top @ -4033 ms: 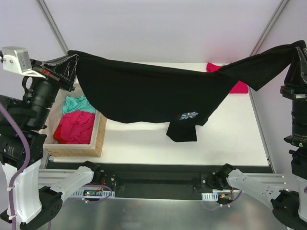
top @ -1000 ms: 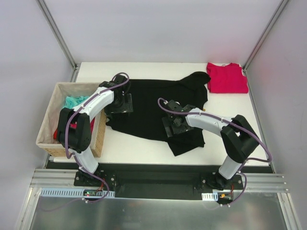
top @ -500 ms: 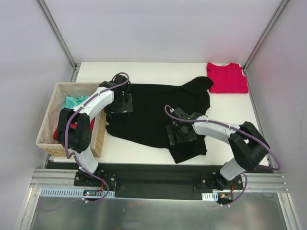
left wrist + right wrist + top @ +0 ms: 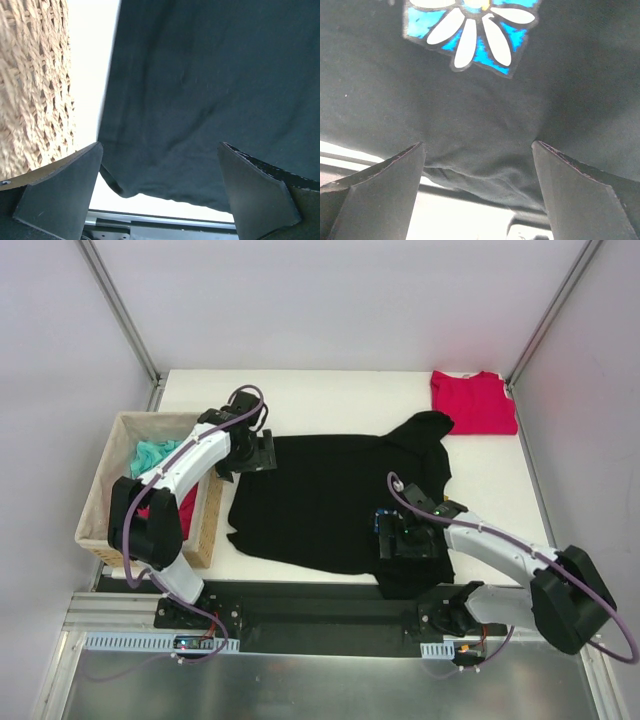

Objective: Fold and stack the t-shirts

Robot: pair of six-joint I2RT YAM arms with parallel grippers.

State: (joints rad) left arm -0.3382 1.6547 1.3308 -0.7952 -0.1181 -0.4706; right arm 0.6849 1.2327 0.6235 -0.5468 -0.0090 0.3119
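Note:
The large black t-shirt [image 4: 320,500] lies spread flat across the middle of the table, its pale flower emblem [image 4: 475,25] on blue near the front right. My left gripper [image 4: 254,452] is low over the shirt's far left corner, next to the basket. Its jaws are wide open, with black cloth [image 4: 200,90] and bare white table below them. My right gripper [image 4: 405,538] sits over the shirt's near right part, by the emblem. It is open too [image 4: 477,195], above the hem at the table's near edge. The red t-shirt [image 4: 473,403] lies folded at the back right corner.
A woven tan basket [image 4: 208,525] stands at the table's left edge, close to my left arm, with teal cloth [image 4: 155,453] and some red cloth inside. Its wicker wall [image 4: 35,85] fills the left of the left wrist view. A black rail [image 4: 320,605] runs along the near edge.
My right gripper has slid toward the near edge, drawing the shirt's lower part with it. The left gripper came down and toward the near edge. The black shirt now lies flatter and more spread.

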